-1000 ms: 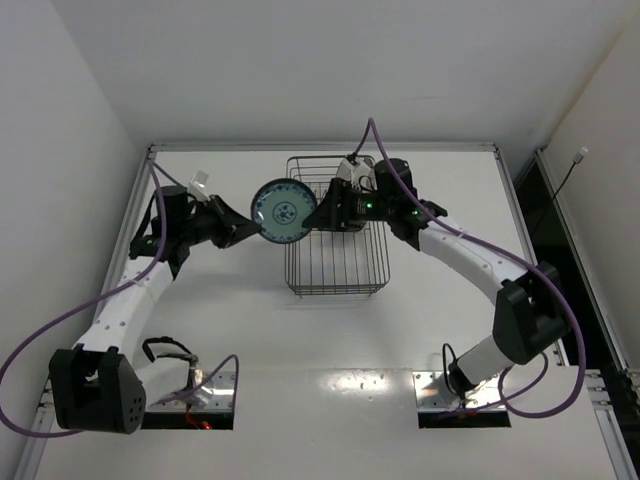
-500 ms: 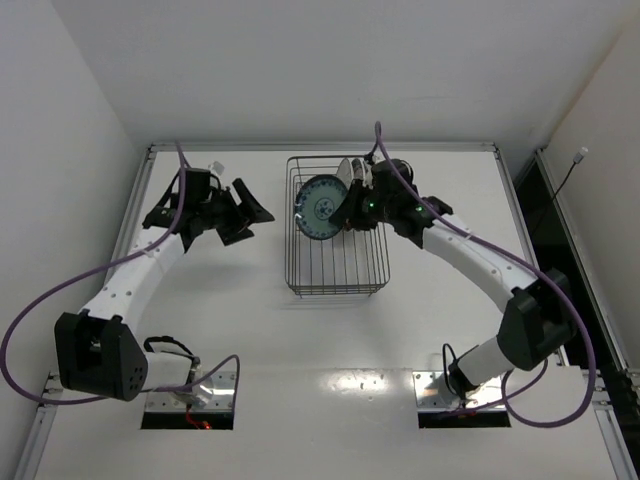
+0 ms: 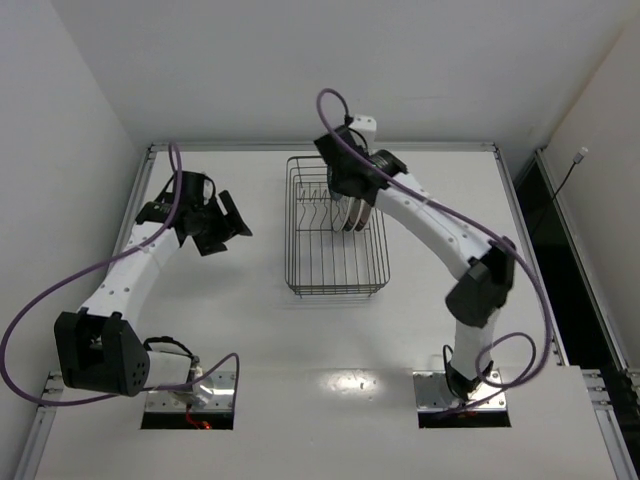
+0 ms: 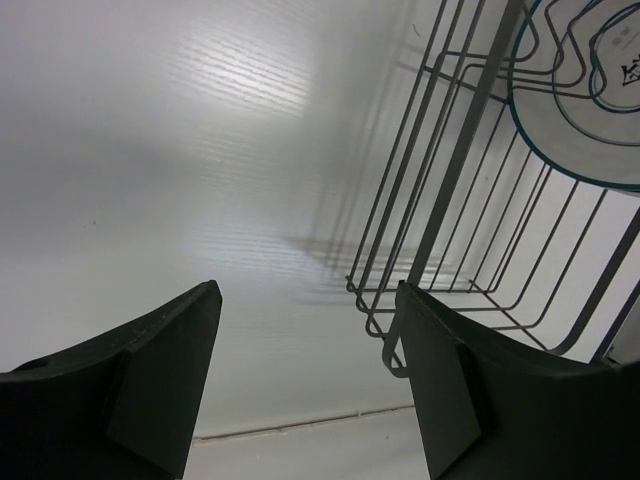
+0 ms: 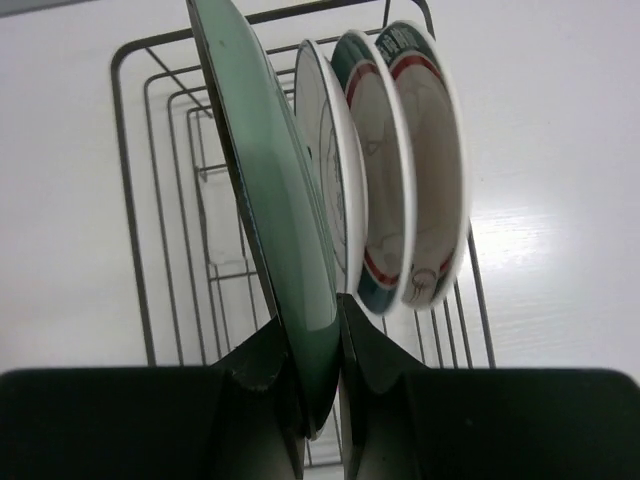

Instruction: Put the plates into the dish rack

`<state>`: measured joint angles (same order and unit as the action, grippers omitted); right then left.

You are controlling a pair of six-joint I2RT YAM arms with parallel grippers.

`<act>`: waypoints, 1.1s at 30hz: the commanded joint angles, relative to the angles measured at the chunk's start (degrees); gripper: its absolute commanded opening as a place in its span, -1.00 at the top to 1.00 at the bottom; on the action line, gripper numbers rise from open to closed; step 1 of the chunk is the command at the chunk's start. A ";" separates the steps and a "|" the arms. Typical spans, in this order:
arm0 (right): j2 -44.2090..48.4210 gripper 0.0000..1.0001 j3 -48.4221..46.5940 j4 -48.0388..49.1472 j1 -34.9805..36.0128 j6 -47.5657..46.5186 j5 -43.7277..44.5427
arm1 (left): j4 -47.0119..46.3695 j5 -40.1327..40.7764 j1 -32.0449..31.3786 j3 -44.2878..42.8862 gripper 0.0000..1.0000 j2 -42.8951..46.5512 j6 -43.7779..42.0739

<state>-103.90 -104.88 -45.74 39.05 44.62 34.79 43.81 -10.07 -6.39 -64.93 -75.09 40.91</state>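
In the right wrist view my right gripper [image 5: 312, 320] is shut on the rim of the teal plate [image 5: 280, 200], which it holds upright and edge-on above the dish rack [image 5: 130, 200]. Beside it on the right stand a white plate with thin dark rings [image 5: 335, 180] and two plates with green-and-red rims [image 5: 385, 170] [image 5: 440, 170]. From above, the right gripper [image 3: 350, 213] hangs over the rack [image 3: 335, 270]. My left gripper [image 3: 226, 224] is open and holds nothing, left of the rack; in its wrist view the left gripper [image 4: 305, 290] faces the rack's corner [image 4: 450, 170] and the white plate [image 4: 570, 120] with thin dark rings.
White walls close in the table on the left, back and right. The back wall stands just behind the rack. A purple cable loops above each arm. Bare white tabletop [image 3: 250, 300] lies in front of the rack and under the left gripper.
The teal plate passed from the left gripper to the right. The left gripper opened and drew back to the left. The right arm turned the plate upright and moved it over the rack.
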 commanded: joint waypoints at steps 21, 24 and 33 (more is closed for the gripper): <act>-18.88 0.95 -8.93 -1.99 -0.38 -2.96 2.66 | 1.72 -1.62 6.74 1.38 -0.35 -0.58 -5.66; -22.48 0.88 -12.43 -3.21 -0.90 -2.26 2.13 | 1.72 -2.15 7.35 1.38 -0.35 -0.58 -6.19; -25.57 0.59 -15.88 -4.36 -1.96 -2.26 -1.91 | 2.33 -3.73 10.08 0.86 -0.35 -1.11 -7.86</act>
<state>-130.39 -117.36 -50.59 37.74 41.82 33.74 45.93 -12.36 2.57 -63.70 -76.14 34.50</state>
